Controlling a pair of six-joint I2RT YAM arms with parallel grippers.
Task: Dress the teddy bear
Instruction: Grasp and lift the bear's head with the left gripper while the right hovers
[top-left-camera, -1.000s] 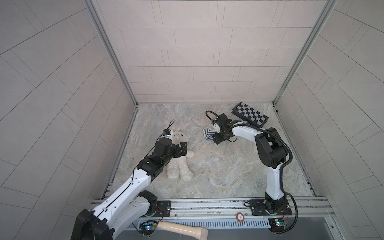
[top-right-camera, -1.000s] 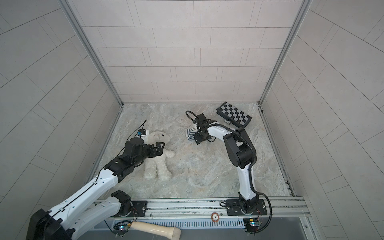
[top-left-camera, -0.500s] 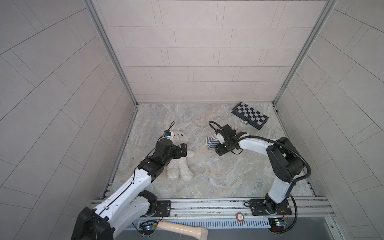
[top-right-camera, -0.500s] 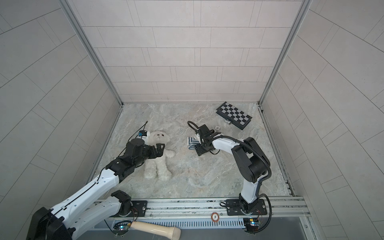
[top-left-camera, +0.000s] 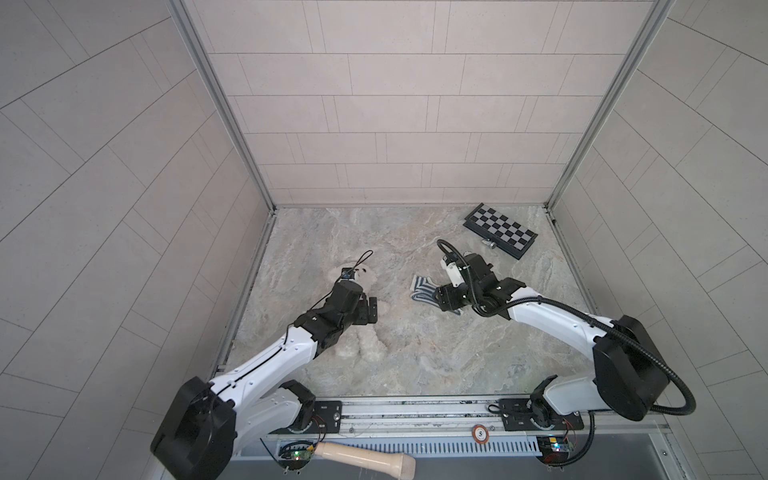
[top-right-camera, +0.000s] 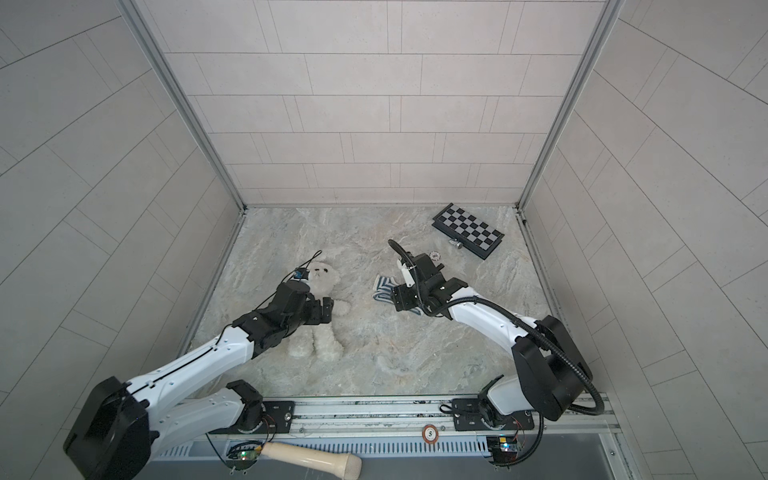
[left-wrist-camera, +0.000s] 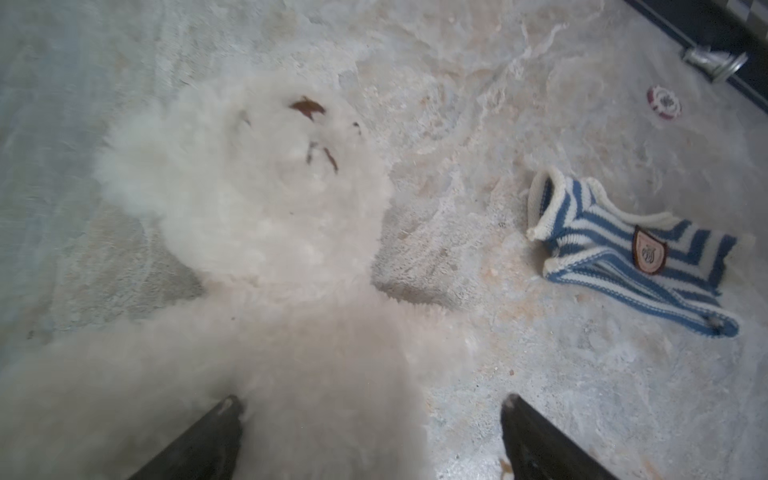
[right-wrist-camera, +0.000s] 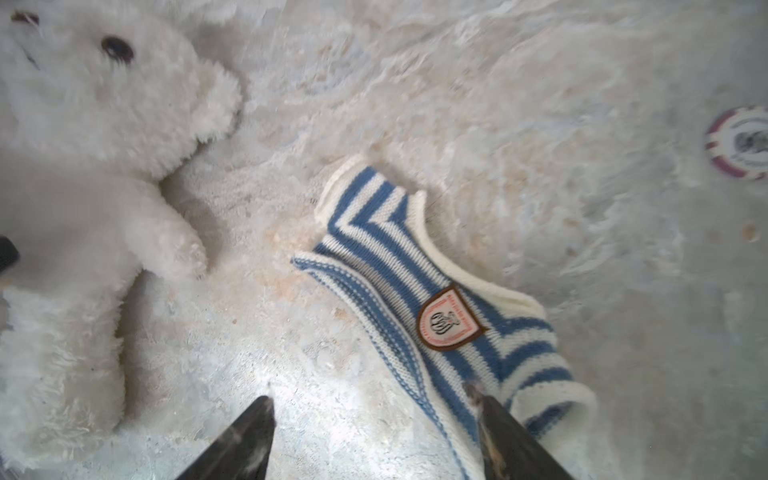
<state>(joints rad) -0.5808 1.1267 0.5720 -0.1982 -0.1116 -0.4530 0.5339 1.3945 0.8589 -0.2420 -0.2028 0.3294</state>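
The teddy bear (top-right-camera: 322, 277) is a fluffy cream-white plush lying face up on the marble floor, left of centre; it also shows as the bear (top-left-camera: 368, 347) and, close up, the bear (left-wrist-camera: 266, 216). My left gripper (left-wrist-camera: 371, 405) hovers open over its belly, one finger above the fur and one above bare floor; it is the left gripper (top-left-camera: 372, 309) in a top view. The blue-and-white striped shirt (right-wrist-camera: 399, 266) with a chest badge lies flat to the bear's right, seen as the shirt (top-left-camera: 422, 289). My right gripper (right-wrist-camera: 372, 397) is open over its hem, gripping nothing.
A folded chessboard (top-left-camera: 500, 230) lies at the back right with a small metal knob (top-left-camera: 491, 245) beside it. A poker chip (top-right-camera: 435, 256) sits just behind the right wrist. A wooden handle (top-left-camera: 365, 457) lies below the front rail. Tiled walls close in three sides.
My right gripper and the shirt have shifted toward the front of the floor, and the right elbow has swung out to the right. Its jaws stand slightly wider. The left arm has moved slightly toward the front and right.
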